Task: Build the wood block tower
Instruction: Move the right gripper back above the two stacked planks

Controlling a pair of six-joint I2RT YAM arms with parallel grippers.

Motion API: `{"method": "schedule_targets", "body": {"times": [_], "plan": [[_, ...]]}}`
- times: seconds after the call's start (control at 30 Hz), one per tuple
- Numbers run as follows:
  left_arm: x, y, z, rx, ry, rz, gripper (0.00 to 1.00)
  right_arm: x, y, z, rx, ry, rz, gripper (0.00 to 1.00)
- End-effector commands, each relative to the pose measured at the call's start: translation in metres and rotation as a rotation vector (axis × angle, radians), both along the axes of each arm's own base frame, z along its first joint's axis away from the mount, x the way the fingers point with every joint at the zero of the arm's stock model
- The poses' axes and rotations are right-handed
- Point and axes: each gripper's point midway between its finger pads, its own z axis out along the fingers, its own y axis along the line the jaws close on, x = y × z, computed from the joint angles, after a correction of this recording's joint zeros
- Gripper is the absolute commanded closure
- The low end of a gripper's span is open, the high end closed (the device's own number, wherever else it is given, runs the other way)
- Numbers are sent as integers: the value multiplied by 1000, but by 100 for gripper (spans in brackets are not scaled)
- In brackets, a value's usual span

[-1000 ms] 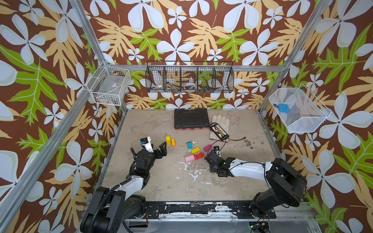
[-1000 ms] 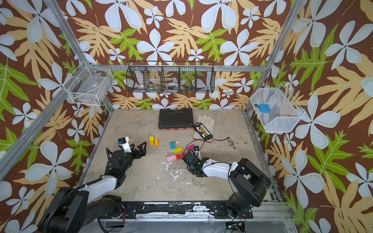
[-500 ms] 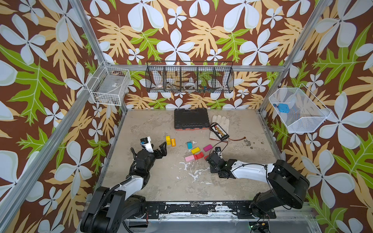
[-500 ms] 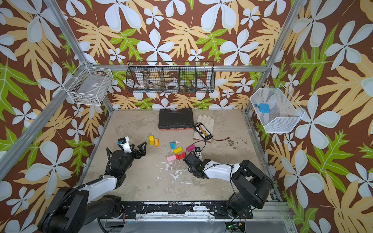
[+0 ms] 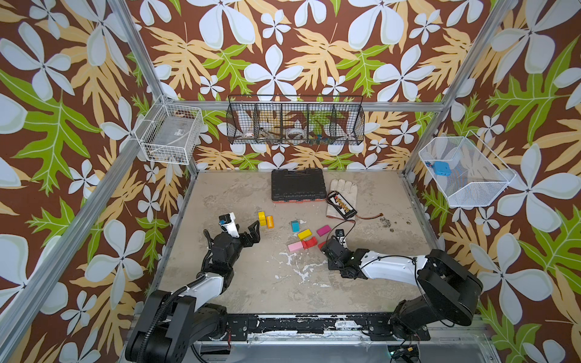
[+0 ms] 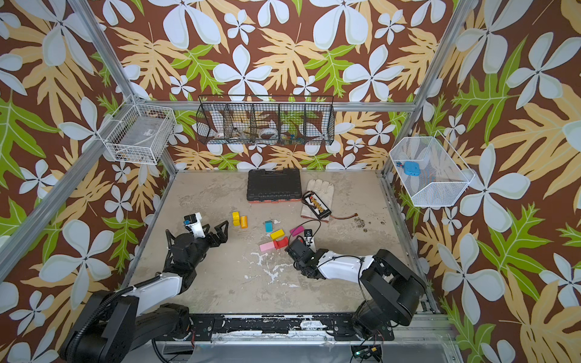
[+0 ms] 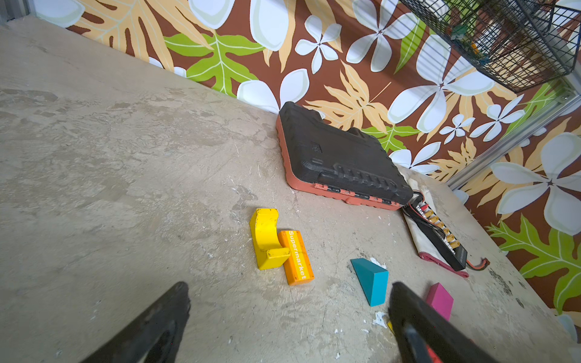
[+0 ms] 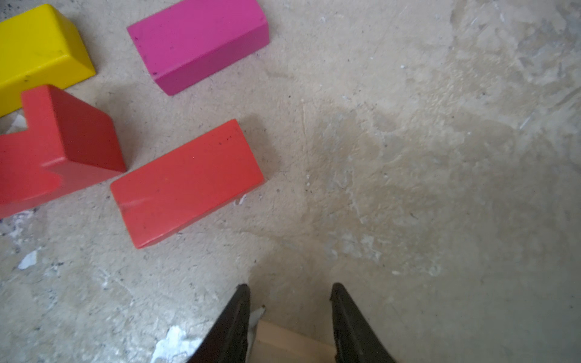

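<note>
Right wrist view shows the right gripper (image 8: 290, 287) low over the table (image 8: 440, 157), its fingers partly closed on a tan plank (image 8: 289, 345) that fills the gap between them; it looks pinched. Near it lie a flat red block (image 8: 188, 182), a notched red block (image 8: 63, 147), a magenta block (image 8: 201, 44) and a yellow block (image 8: 37, 50), each resting on the surface, none stacked. In a top view these sit at the centre of the frame with a pink block (image 5: 295, 246) and a teal block (image 5: 295, 225). A yellow arch (image 5: 261, 216) and an orange block (image 5: 269, 221) touch each other just left of centre. The left gripper (image 5: 253, 232) points toward that pair, fingers spread wide and empty. No tower stands yet; by this judgement all the stacking is left, starting with a base.
</note>
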Motion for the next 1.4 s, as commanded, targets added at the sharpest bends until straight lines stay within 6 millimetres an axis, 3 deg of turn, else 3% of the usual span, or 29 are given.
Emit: {"method": "schedule_targets", "body": {"times": [0.0, 0.37, 0.53, 0.73, 0.97, 1.13, 1.37], "plan": [[2, 0, 4, -2, -10, 3, 0, -15, -16, -9, -67, 66, 0, 57], [2, 0, 3, -2, -7, 4, 0, -22, -20, -8, -53, 69, 2, 55], [2, 0, 3, -2, -6, 3, 0, -17, -15, -1, -42, 53, 6, 45], [3, 0, 2, -1, -4, 3, 0, -13, -17, 23, -32, 10, -6, 26], [2, -1, 3, 0, -6, 2, 0, -36, -31, 42, 85, -17, -35, 6], [2, -1, 3, 0, -4, 1, 0, -57, -36, 29, 194, 3, -38, 0], [2, -2, 3, 0, -4, -3, 0, -61, -23, 27, 265, 17, 1, 0]]}}
